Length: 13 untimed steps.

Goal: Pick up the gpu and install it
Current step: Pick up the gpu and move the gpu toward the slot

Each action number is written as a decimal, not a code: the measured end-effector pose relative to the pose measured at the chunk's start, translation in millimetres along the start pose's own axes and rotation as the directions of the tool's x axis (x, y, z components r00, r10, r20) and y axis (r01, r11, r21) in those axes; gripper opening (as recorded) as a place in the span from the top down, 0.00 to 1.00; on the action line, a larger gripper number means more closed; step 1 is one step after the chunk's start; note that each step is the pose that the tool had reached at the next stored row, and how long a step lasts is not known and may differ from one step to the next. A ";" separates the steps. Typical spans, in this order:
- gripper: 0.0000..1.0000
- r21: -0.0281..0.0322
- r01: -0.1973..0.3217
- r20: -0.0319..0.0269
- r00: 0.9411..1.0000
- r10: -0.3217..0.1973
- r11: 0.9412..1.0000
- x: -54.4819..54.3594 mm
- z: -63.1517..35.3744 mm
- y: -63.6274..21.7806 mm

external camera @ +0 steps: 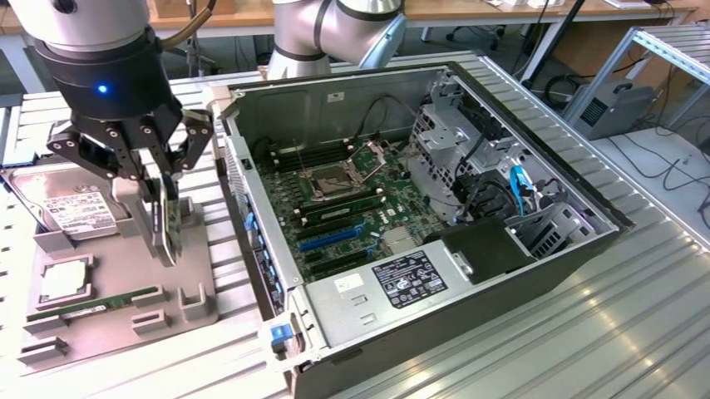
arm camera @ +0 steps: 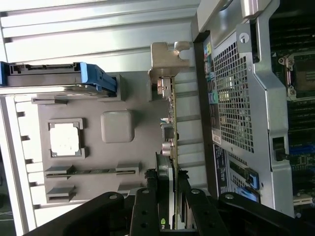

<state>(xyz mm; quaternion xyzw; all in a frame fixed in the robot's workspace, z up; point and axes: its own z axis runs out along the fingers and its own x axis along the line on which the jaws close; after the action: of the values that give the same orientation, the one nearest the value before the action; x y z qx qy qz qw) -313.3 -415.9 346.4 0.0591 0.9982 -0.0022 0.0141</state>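
Currently: gripper (external camera: 155,179), jaws closed narrow on the gpu (external camera: 168,224), card held on edge above the grey parts tray (external camera: 122,264). In the exterior view, hard drive (external camera: 66,208) at nine o'clock of the card, open computer case (external camera: 444,208) at three o'clock.

The gpu (external camera: 169,220) stands upright over the tray (external camera: 116,264), between the hard drive (external camera: 69,209) and the computer case (external camera: 444,349) beside it.
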 end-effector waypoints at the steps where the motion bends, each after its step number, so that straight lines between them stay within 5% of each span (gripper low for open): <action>1: 0.73 0.000 0.000 0.000 1.000 0.000 1.000 0.0 -0.5 0.0; 13: 0.73 0.000 0.000 0.000 1.000 0.000 1.000 -0.2 -7.0 0.0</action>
<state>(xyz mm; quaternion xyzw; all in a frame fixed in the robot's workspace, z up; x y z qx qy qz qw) -313.3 -415.9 353.4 0.0591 0.9982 -0.0022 0.0140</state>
